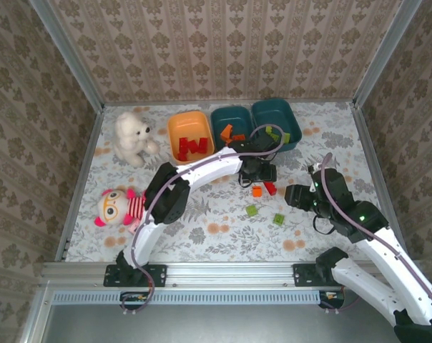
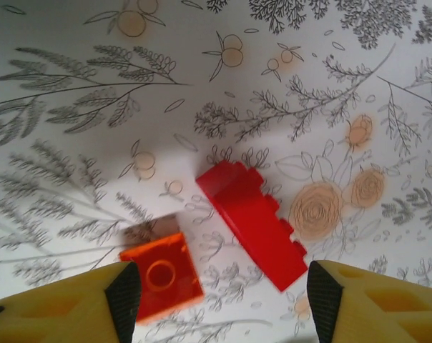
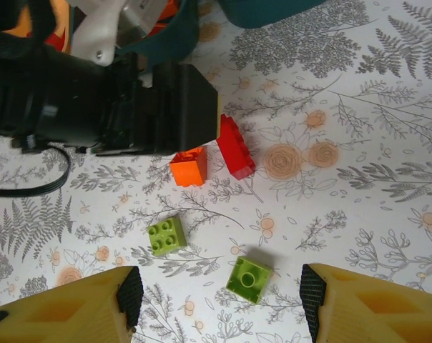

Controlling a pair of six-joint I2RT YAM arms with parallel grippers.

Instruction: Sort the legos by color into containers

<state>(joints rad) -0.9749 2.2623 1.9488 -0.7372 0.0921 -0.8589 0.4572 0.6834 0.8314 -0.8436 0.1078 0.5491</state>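
Legos (image 2: 250,223) beneath splayed left claw (image 2: 223,296)

L arm (image 1: 194,170): white curved links, black joint housings, lilac cable (image 1: 136,246) along it, black base plate (image 1: 134,275). R arm (image 1: 377,246): same white/black build w/ lilac cable, small green LED (image 1: 360,214) on a black joint. L gripper (image 2: 223,300): yellow fingers (image 2: 55,314), black pads (image 2: 124,300); boxy black body, thin black wire (image 3: 30,189). R gripper (image 3: 221,300): same yellow/black.
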